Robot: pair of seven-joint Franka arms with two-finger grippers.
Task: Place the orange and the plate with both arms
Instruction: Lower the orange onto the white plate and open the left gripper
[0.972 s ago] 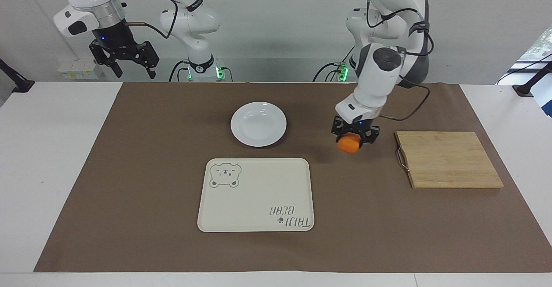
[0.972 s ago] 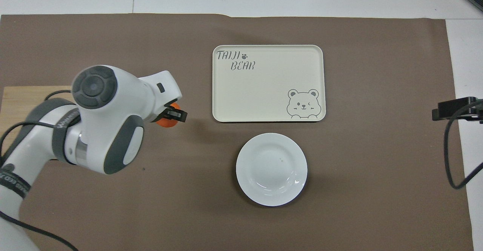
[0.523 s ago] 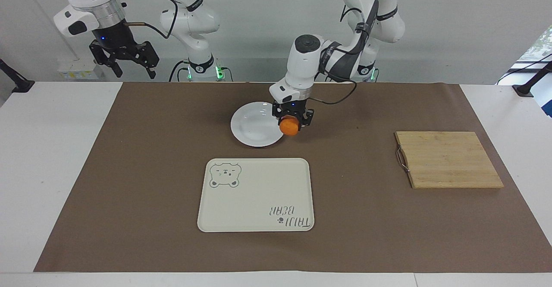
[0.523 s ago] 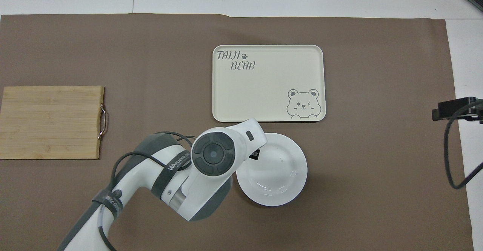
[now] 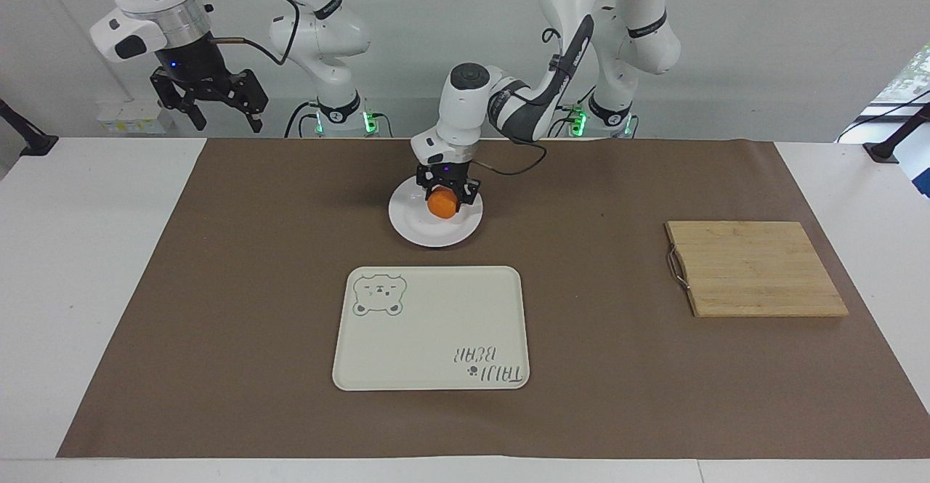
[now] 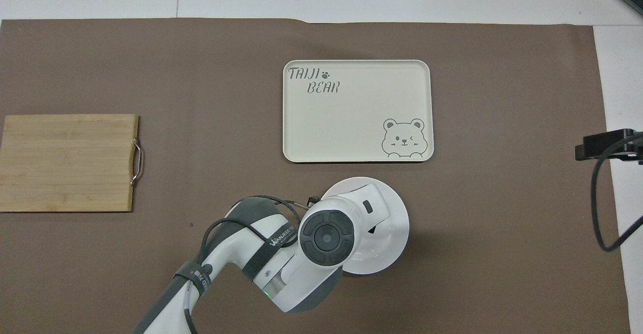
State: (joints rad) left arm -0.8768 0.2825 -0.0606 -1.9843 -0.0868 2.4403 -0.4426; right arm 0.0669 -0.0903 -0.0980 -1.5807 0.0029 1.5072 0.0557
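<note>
Left gripper (image 5: pixel 444 194) with orange (image 5: pixel 442 204), from beside the cutting board to over the plate (image 5: pixel 413 225).

The left arm (image 5: pixel 508 105) is bent forward and down, its left gripper (image 5: pixel 445 194) pointed downward and holding the orange. The right gripper (image 5: pixel 211 98) is held raised with fingers spread, its arm waiting.

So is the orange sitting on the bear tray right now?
No, the orange is held in the left gripper over the plate; the bear tray holds nothing.
</note>
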